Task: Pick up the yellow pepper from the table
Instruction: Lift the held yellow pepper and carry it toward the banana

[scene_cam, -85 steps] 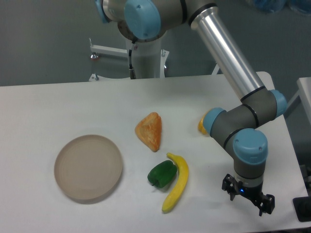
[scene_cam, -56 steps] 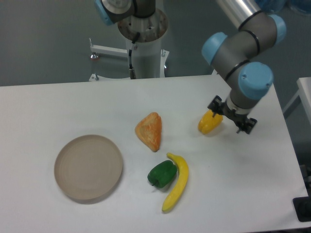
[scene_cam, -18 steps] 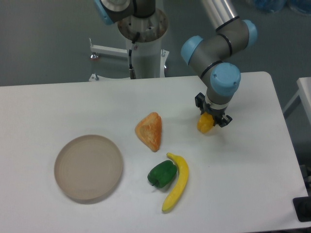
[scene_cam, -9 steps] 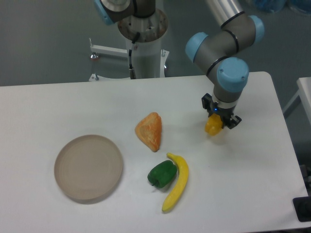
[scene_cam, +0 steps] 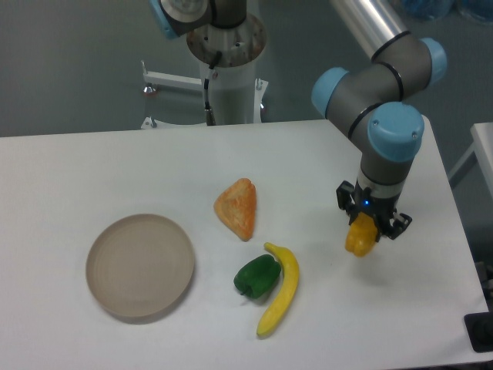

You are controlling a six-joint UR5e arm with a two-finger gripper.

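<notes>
Yellow pepper (scene_cam: 360, 238) now sits pinched in our end effector (scene_cam: 365, 233), carried right and forward from where we held it half a second ago, over the tabletop (scene_cam: 115, 169); we judge the pick essentially done.

Yellow pepper (scene_cam: 360, 239) top behind gripper (scene_cam: 370, 226)
</notes>
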